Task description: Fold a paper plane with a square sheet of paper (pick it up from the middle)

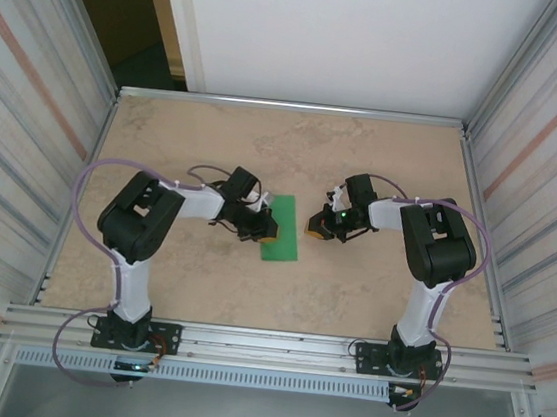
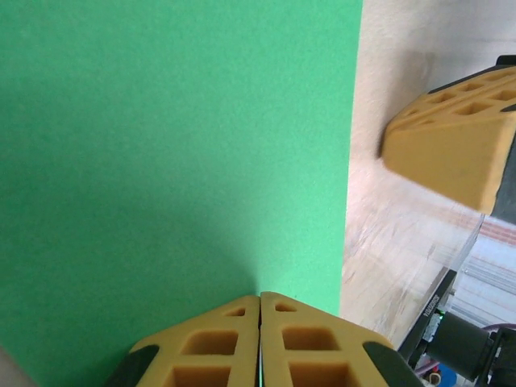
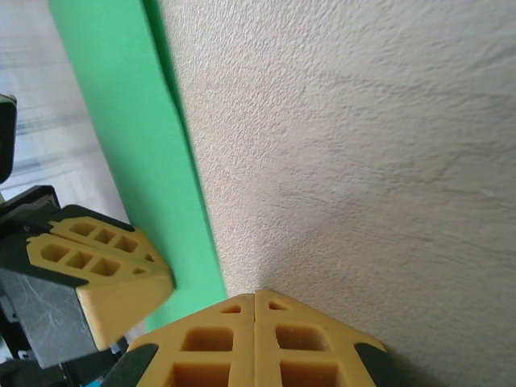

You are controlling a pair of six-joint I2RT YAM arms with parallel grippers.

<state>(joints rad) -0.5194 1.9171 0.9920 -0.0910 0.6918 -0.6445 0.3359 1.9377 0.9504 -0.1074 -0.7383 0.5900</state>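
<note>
- The work surface is a beige, stone-patterned table point(image 1: 369, 299) boxed in by ribbed side walls, with a white panel at the far end.
- Nearest me, both arm bases sit on the metal rail at the table's near edge, and each arm reaches inward toward the middle.
- The left gripper point(image 1: 269, 232) has its jaws pressed together. In its wrist view the tips rest on the green sheet point(image 1: 285, 219), near its right-hand edge. I can't tell whether any paper is pinched between them.
- The right gripper point(image 1: 314, 228) is closed as well and holds nothing — its tips are on bare table just beside the sheet's edge.
- The sheet lies flat near mid-table between the two grippers. From above it looks narrower than it is long, so I judge one fold is already in.
- Handling, as I judge it: the paper is featherlight, limp and slick on this top, and easy to crease in the wrong place. I'd pin it with one closed gripper, then lift a free edge with the other — grabbing flat paper from above won't work.
- Beyond the sheet the tabletop runs bare to the back rail.
</note>
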